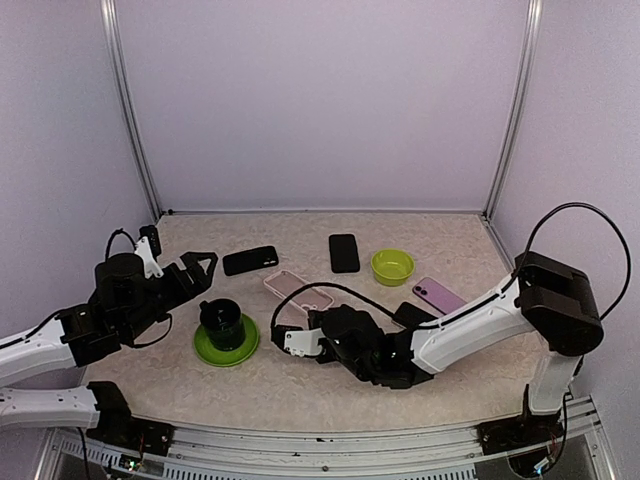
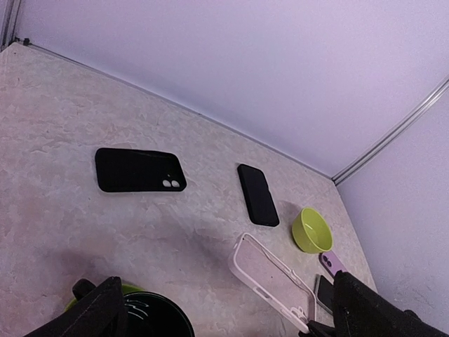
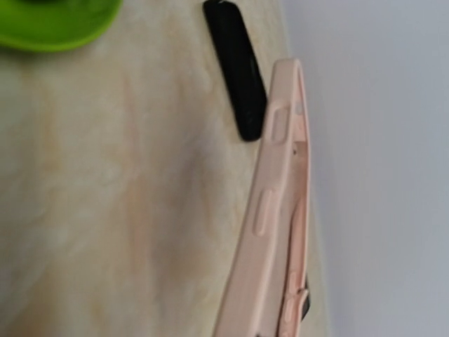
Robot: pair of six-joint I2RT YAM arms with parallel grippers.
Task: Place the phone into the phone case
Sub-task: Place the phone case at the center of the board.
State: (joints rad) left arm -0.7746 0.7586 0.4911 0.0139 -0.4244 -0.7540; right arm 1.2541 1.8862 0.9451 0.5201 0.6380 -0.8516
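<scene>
Crowded middle, open back
Black cup [image 1: 220, 318] on green saucer [image 1: 205, 350] and pale pink phone case [image 1: 285, 283] blocked the centre; beige marbled counter [image 1: 300, 225] along the back wall lay bare.

1. Top external: fixed, high, behind the arm bases at the near edge. It looks down and forward and takes in the whole worktop [image 1: 460, 235] out to the far edge and both far corners. Widest of the three.
2. Left wrist: low over the left side of the worktop, facing the far right corner, mid range. Shares with top: black phone [image 2: 139, 170], lime bowl [image 2: 312, 230], pink case [image 2: 270, 279].
3. Right wrist: right up against the pink case [image 3: 270, 210], seen edge-on and slightly blurred. View is rolled, so the worktop edge runs up the frame. Shares the case with both other views, and the green saucer [image 3: 56, 24] with top.
</scene>
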